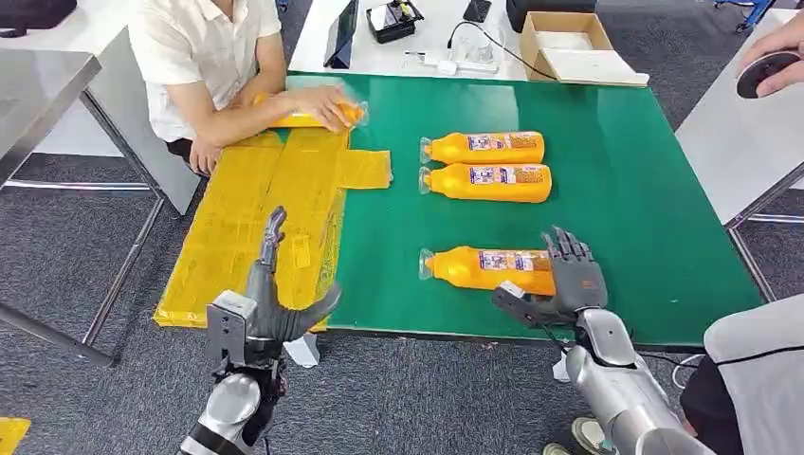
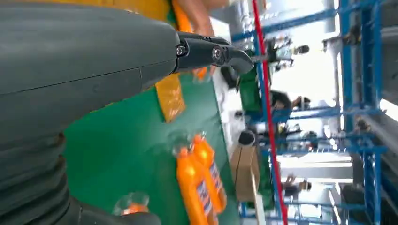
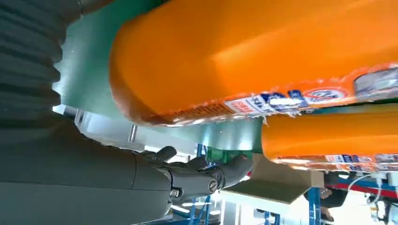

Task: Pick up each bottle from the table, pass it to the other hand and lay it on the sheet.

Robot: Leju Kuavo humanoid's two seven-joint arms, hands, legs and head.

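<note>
Three orange bottles lie on the green table (image 1: 616, 142): two side by side in the middle (image 1: 484, 148) (image 1: 488, 182) and one near the front edge (image 1: 484, 268). My right hand (image 1: 569, 280) is open at that near bottle's base end, fingers over it and thumb on the near side, apart from it. The right wrist view has this bottle (image 3: 263, 51) close up, the thumb (image 3: 202, 176) away from it. My left hand (image 1: 275, 303) is open, holding nothing, over the front end of the yellow sheet (image 1: 246, 218). A person's hand rests on a fourth bottle (image 1: 308, 116) at the sheet's far end.
A person sits at the far left by the sheet. A cardboard box (image 1: 569, 43) and a black tray (image 1: 393, 19) stand on the white table behind. A grey table (image 1: 749, 142) is on the left, and another person's leg (image 1: 758, 360) at the lower right.
</note>
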